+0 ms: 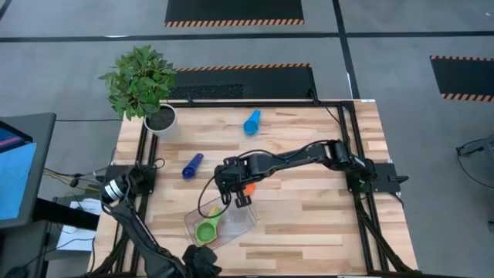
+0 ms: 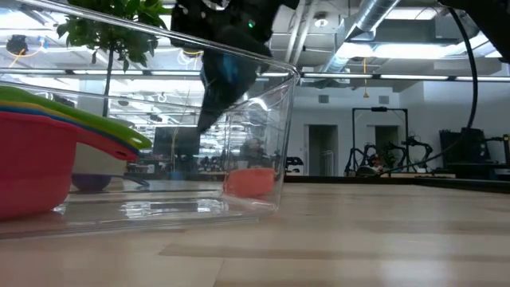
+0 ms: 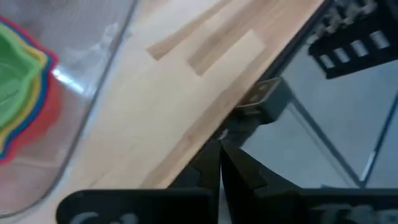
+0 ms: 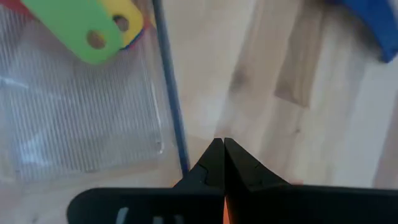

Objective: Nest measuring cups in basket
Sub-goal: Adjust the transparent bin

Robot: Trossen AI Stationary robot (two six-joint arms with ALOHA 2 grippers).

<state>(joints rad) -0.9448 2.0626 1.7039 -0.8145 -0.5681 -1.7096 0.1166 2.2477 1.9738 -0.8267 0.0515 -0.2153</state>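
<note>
On your table (image 1: 309, 224) you can count the cups this way: a nested stack (image 1: 207, 230) lies inside the clear basket (image 1: 245, 218) near the 6 o'clock edge, green on top, with yellow and red rims showing beneath it; the low view hints at another colour layer in between, but you cannot tell exactly how many sit in that stack. Three cups lie loose outside the basket: one light blue cup (image 1: 252, 122) toward 12 o'clock, one dark blue cup (image 1: 192, 166) at about 9 o'clock from the table's middle, and one orange cup (image 1: 248, 188) just beside the basket's far rim, partly hidden under the right arm.

Your right claw (image 1: 241, 199) hangs over the basket's far edge, just at 12 o'clock of the stack, fingers pressed together and pinching nothing; its wrist view shows the basket wall right under the tips.

Your left claw (image 3: 221, 149) waits at the table's 6 o'clock edge, beside the basket, fingers also pressed together and empty.

One potted plant (image 1: 143, 85) stands at the 10 o'clock corner.
</note>
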